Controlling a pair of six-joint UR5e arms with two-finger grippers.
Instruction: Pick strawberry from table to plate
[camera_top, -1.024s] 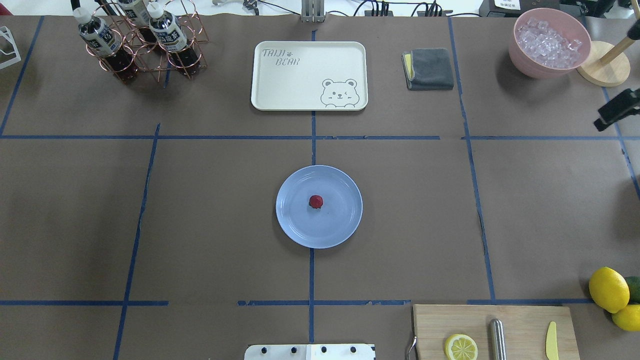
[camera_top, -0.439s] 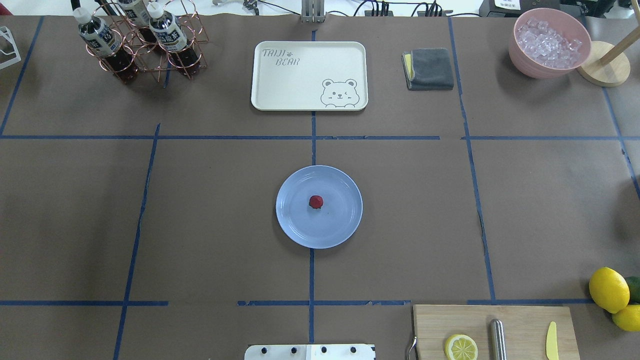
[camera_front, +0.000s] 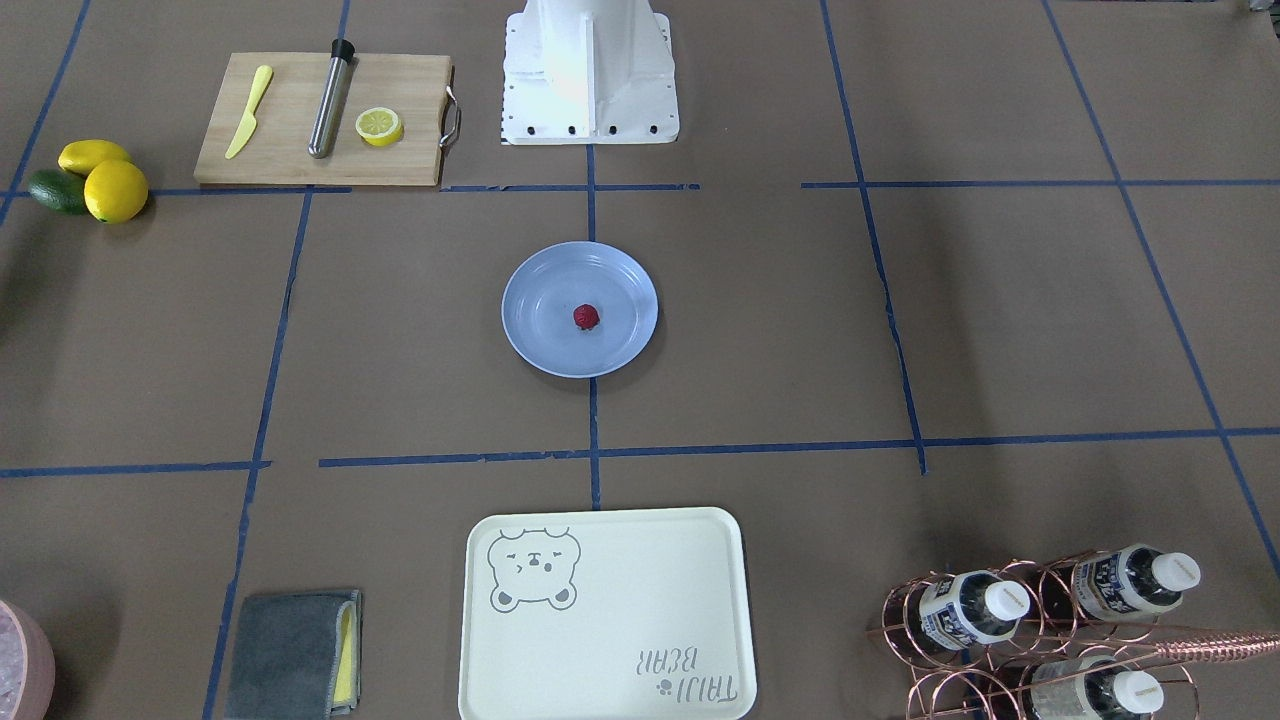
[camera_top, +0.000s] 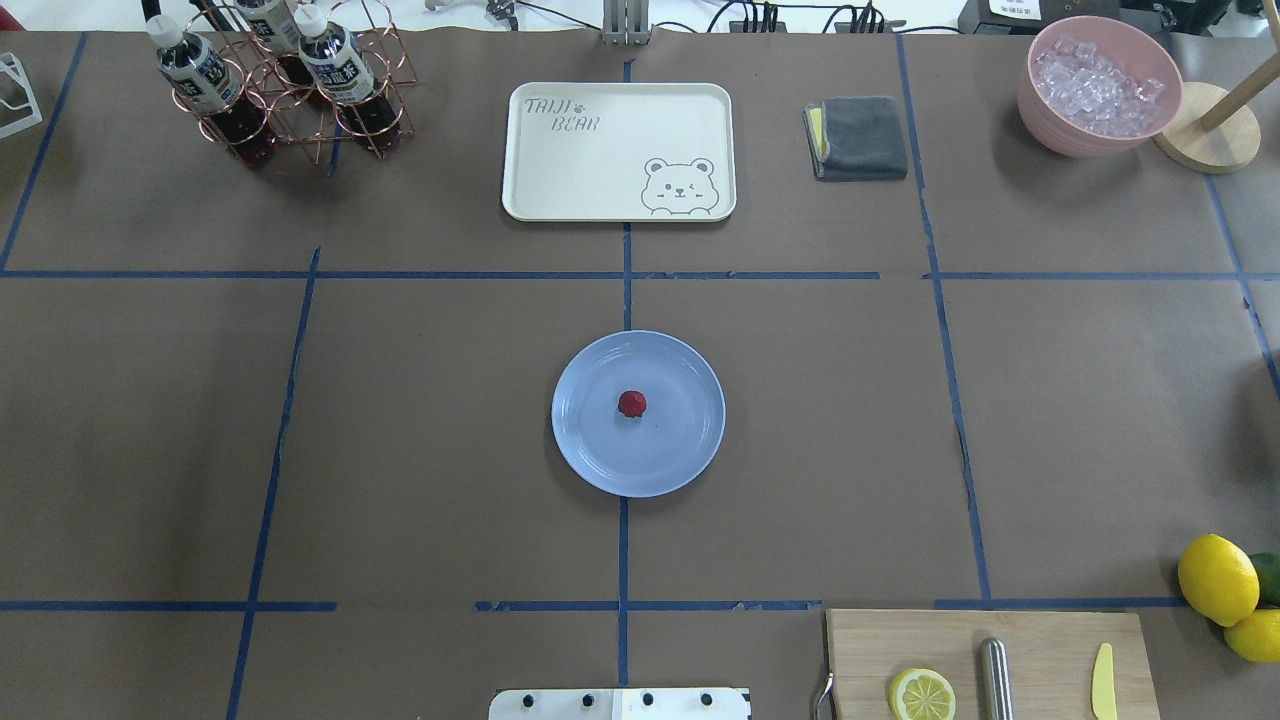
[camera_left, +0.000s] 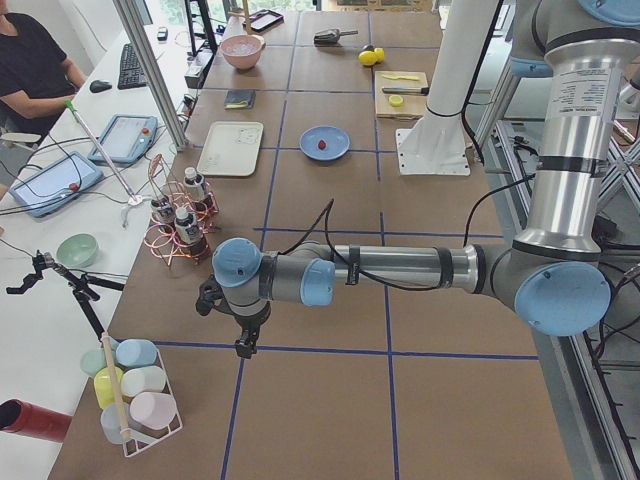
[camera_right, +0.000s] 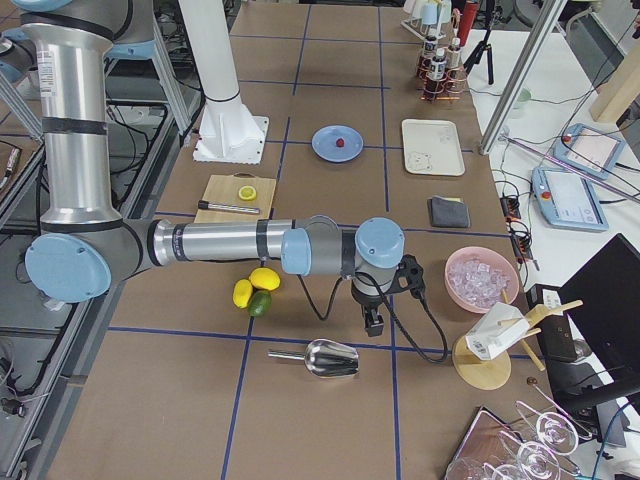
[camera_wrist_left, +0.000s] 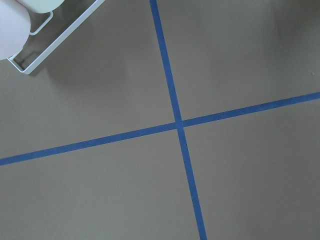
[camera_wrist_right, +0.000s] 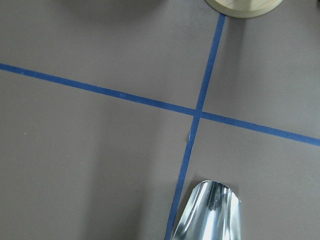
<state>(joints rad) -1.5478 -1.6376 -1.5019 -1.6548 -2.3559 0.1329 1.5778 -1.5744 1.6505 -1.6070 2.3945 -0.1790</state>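
Note:
The small dark-red strawberry (camera_top: 631, 403) lies near the middle of the light-blue plate (camera_top: 680, 445), which sits at the centre of the brown-paper table (camera_top: 430, 420). The front view shows the same: strawberry (camera_front: 586, 317) on the plate (camera_front: 540, 335). Neither gripper is near the plate. My left gripper (camera_left: 243, 347) hangs over the table's far left end, seen only in the exterior left view. My right gripper (camera_right: 373, 325) hangs over the far right end, seen only in the exterior right view. Whether either gripper is open or shut I cannot tell.
At the back stand a cream bear tray (camera_top: 618, 150), a copper bottle rack (camera_top: 290, 85), a grey cloth (camera_top: 858, 137) and a pink ice bowl (camera_top: 1098, 85). Front right are a cutting board (camera_top: 1040, 660) and lemons (camera_top: 1217, 578). A metal scoop (camera_right: 325, 358) lies near the right gripper.
A dark part of the right arm's gripper at the overhead view's right edge one second ago has left that view. The strawberry and plate have not moved.

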